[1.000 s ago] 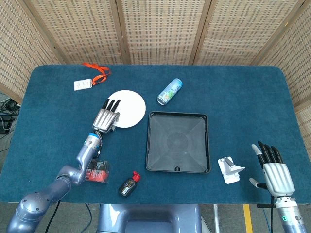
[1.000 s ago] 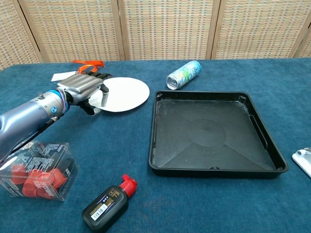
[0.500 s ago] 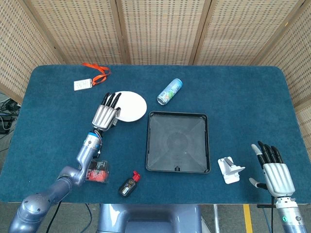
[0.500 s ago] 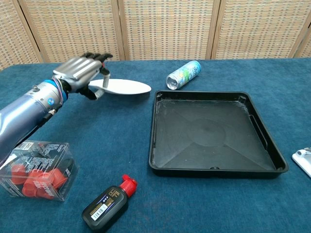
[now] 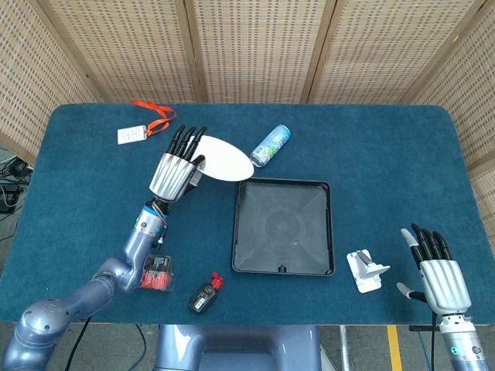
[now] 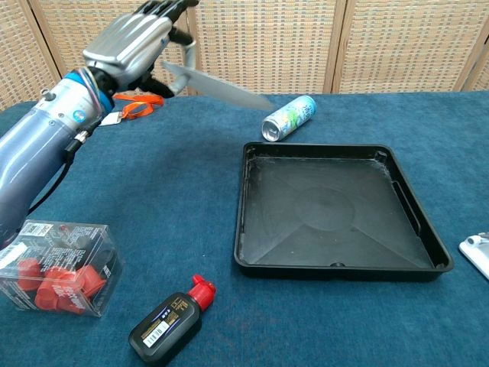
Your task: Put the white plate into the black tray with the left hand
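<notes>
Now the left hand (image 5: pixel 175 171) grips the plate (image 5: pixel 225 161) by its edge, aloft and tilted, apparently just short of the tray (image 5: pixel 283 226). This is the carry; next it must travel right and lower.

Left hand (image 5: pixel 173 171) lifted the white plate (image 5: pixel 225 160) clear off the desk (image 5: pixel 387 147), where it lay flat a second ago. Plate rose high, tilted with its right edge dipping, and shifted right toward the black tray's (image 5: pixel 283 226) far-left corner. Hand rose and moved right with it.
</notes>
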You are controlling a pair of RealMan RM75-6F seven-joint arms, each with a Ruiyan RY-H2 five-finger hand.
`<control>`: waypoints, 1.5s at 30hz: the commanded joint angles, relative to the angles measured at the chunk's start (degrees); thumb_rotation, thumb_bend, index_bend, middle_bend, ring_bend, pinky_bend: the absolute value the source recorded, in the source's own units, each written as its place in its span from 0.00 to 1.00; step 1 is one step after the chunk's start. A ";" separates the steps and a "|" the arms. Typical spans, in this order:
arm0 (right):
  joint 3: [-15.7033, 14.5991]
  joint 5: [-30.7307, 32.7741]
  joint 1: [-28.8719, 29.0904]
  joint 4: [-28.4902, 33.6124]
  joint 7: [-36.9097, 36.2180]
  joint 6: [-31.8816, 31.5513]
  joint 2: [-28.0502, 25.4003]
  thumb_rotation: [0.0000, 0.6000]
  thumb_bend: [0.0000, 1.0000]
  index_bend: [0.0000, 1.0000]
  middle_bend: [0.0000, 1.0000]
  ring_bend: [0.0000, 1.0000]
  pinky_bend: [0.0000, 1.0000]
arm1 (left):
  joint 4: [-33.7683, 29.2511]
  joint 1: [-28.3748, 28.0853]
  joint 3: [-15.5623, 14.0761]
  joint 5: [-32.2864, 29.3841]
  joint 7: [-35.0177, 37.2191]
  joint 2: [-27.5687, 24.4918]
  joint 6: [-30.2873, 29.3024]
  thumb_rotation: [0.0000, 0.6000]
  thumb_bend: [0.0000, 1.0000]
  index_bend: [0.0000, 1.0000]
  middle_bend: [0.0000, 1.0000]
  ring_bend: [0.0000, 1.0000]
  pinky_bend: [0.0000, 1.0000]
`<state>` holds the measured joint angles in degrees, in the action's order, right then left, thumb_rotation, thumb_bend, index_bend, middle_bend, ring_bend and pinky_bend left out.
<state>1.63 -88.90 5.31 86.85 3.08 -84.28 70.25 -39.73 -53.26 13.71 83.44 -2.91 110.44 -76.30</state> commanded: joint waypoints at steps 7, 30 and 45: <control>0.22 0.38 -0.11 -0.16 -0.69 -0.09 -0.27 1.00 0.17 0.04 0.00 0.00 0.00 | -5.37 -2.22 -0.56 3.11 -1.66 1.65 -2.34 1.00 0.49 0.82 0.03 0.00 0.00; 0.71 0.88 -0.29 -0.47 -1.08 -0.47 -0.31 1.00 0.17 0.04 0.00 0.00 0.00 | -1.95 -4.48 -4.08 4.80 -1.49 12.87 5.44 1.00 0.48 0.81 0.00 0.00 0.00; 0.69 0.32 -0.45 -0.16 -1.44 -1.10 -0.53 1.00 0.17 0.04 0.00 0.00 0.00 | -7.23 -3.69 -3.70 2.82 -5.89 10.15 10.53 1.00 0.00 0.00 0.00 0.00 0.00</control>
<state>2.33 -88.55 4.87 86.67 1.62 -85.36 69.73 -46.25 -57.15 9.82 86.55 -8.22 121.04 -66.10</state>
